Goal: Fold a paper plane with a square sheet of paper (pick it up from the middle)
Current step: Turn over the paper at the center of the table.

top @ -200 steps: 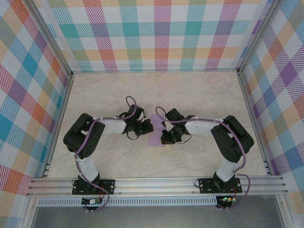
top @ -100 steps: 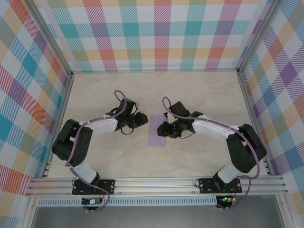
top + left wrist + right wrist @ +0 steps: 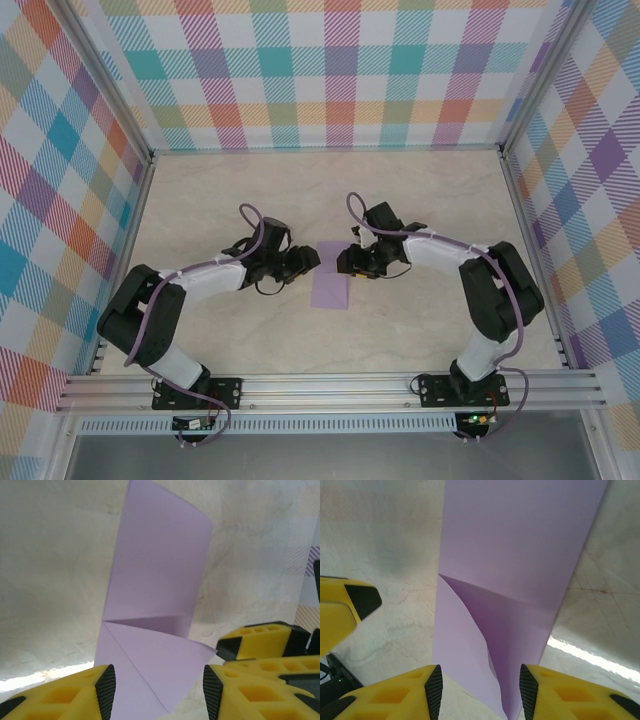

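From above, the square sheet of paper (image 3: 331, 285) lies flat on the table (image 3: 420, 330), folded into a narrow strip. The two arms meet over its far half, the left jaws just beside its left edge and the right jaws at its right edge. We judge that they face each other across the strip so each can work one long edge of the same fold.

In the left wrist view, the paper (image 3: 155, 580) runs away from the camera. A triangular flap is folded across its near end, with the tip standing slightly proud. The left jaws are apart and clamp nothing; the flap lies between and beneath their black tips (image 3: 106, 690).

In the right wrist view, the paper (image 3: 520, 540) again runs away from the camera, and a loose flap curls up off its near end. The right jaws are also apart and grip nothing, with that raised flap between their tips (image 3: 434, 690). We judge the corner fold is not yet pressed flat.
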